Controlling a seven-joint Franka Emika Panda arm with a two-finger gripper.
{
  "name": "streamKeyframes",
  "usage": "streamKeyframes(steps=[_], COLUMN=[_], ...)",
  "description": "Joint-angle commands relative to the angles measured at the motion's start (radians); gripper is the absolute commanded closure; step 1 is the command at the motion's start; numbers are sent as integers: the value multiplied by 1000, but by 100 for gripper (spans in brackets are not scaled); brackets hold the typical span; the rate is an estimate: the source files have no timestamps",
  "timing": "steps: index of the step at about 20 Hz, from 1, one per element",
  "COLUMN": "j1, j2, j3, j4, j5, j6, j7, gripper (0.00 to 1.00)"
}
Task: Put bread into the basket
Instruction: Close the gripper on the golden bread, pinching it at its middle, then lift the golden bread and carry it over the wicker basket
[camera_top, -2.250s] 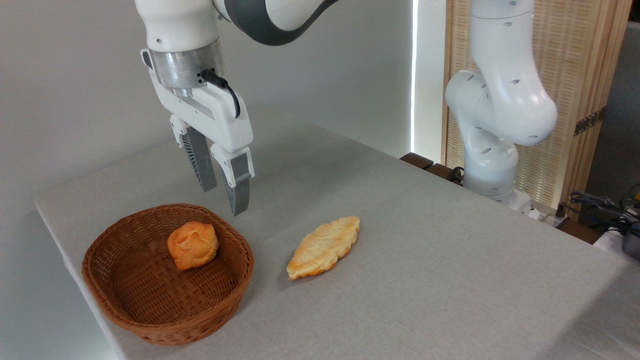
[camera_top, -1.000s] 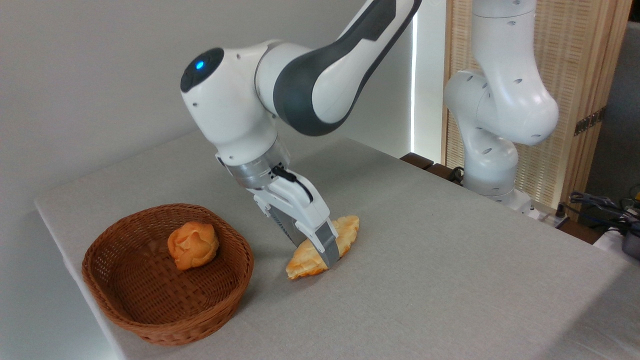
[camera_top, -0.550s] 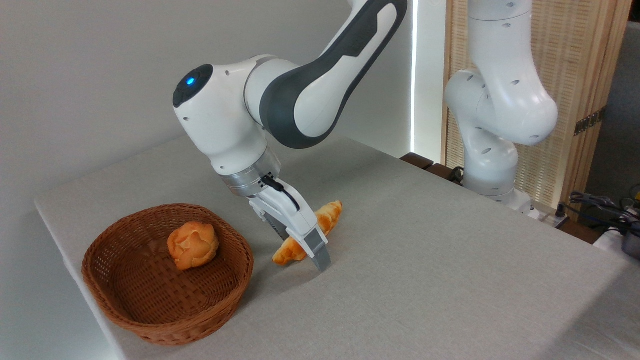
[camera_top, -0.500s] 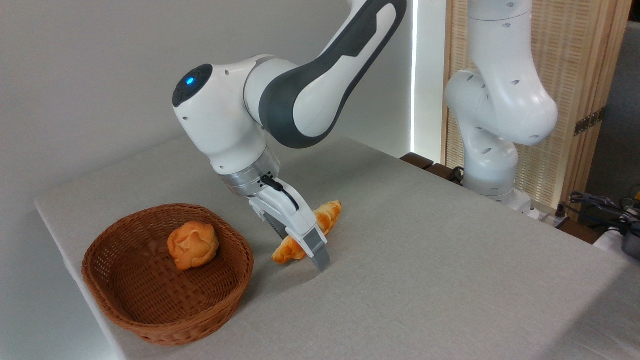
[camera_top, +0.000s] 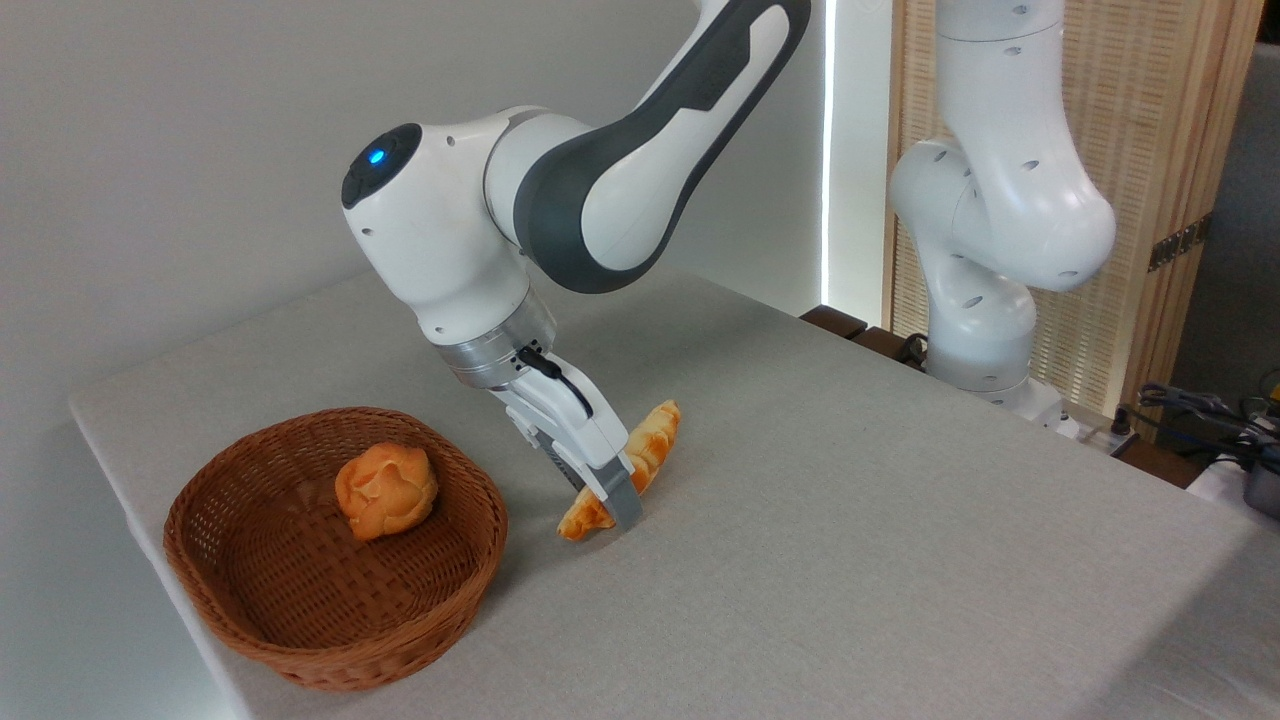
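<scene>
From the fixed camera, I have the gripper (camera_top: 612, 497) closing on the bread (camera_top: 628, 464), which is tipped on edge on the table (camera_top: 850, 520). Grasp not yet done, I judge; carrying it left to the basket (camera_top: 330, 545) remains.

The bare grey table (camera_top: 850, 520) lies open to the right and at the front. On the left sits the round brown woven basket (camera_top: 300, 640); its thick rim stands up. A small round orange bun (camera_top: 385, 490) fills the basket's back part.
</scene>
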Motion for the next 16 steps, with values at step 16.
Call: streamKeyframes(steps=[16], j1=[2], j2=[-52], j3=[-49], j4=[151], j5=[-6], j6=[-140], j7=[48], gripper=[80])
